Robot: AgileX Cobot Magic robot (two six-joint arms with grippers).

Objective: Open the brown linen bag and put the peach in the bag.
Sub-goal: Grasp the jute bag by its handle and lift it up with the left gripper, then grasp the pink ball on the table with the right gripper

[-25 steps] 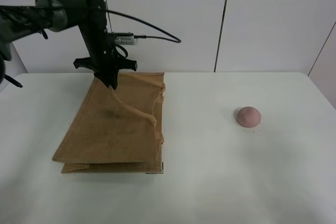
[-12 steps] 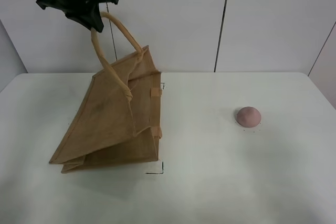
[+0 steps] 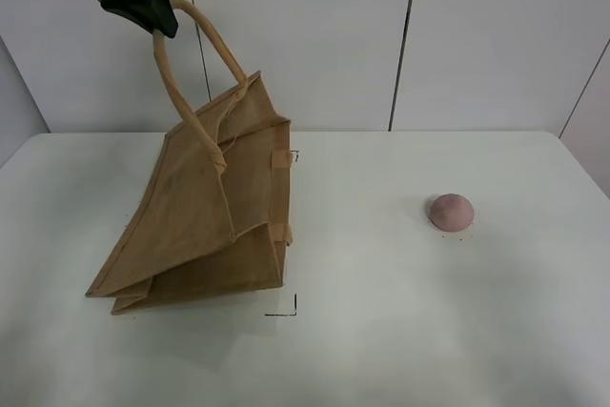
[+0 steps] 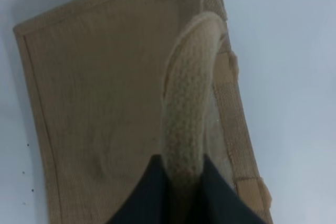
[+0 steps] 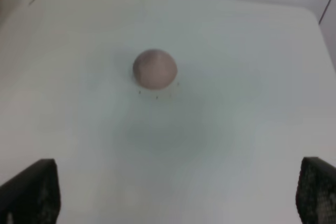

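While left tool [image 4: 181, 184] pinches brown linen bag [image 3: 205, 216] handle [image 4: 189, 87] aloft, right tool [image 5: 173, 190] gapes wide facing peach [image 5: 154, 68].

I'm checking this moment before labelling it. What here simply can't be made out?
- Inside of the brown linen bag: exterior high view, its own panels hide it.
- Left gripper: exterior high view's top edge cuts off its arm.
- Right gripper: absent from exterior high; right wrist view's edge cuts its fingertips.
- Peach: blurred in right wrist view, surface detail unreadable.
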